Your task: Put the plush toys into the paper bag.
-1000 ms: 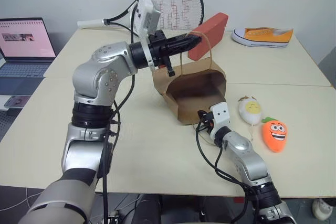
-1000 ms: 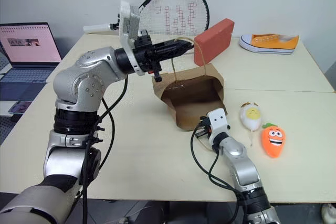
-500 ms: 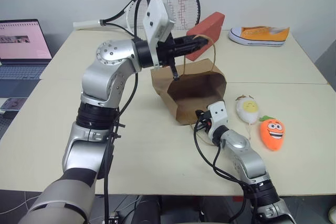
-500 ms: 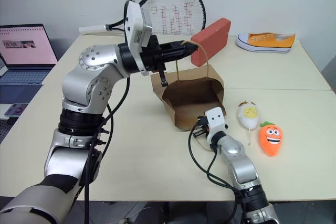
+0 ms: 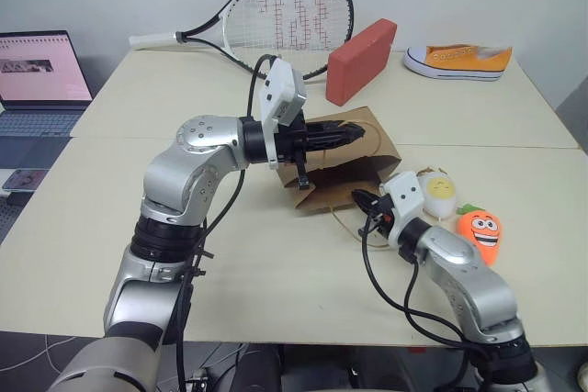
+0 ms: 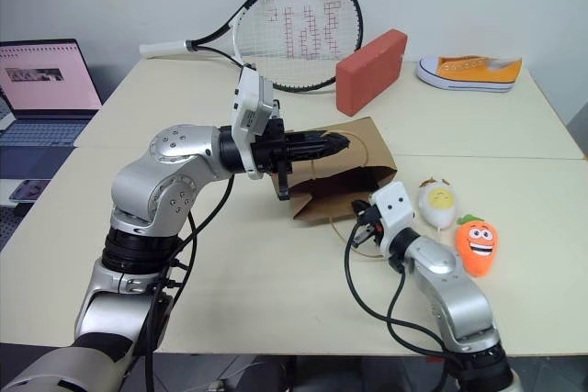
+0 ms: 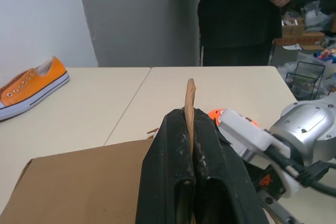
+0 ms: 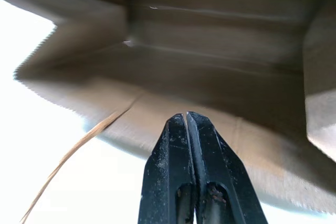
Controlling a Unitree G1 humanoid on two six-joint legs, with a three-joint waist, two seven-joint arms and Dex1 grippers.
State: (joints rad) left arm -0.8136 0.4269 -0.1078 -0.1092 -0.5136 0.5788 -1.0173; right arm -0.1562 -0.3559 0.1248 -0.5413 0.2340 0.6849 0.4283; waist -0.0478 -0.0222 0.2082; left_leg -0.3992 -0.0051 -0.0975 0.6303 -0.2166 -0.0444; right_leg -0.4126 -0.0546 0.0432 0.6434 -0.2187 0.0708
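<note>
The paper bag (image 6: 344,172) is lying slumped near the table's middle, its mouth facing me, and my left gripper (image 6: 338,143) is pinching its thin loop handle (image 7: 190,95), jaws closed on the paper strip. My right gripper (image 5: 359,199) is hovering just at the bag's mouth, fingers pressed together and holding nothing. The egg plush (image 6: 437,203) and the carrot plush (image 6: 476,245) are sitting side by side just beyond my right wrist, outside the bag and nearer my right arm than my left. As I judge it, the bag is already open for either toy to go in. A red brick (image 6: 370,59), sneaker (image 6: 469,71) and tennis racket (image 6: 294,29) are lying well behind.
</note>
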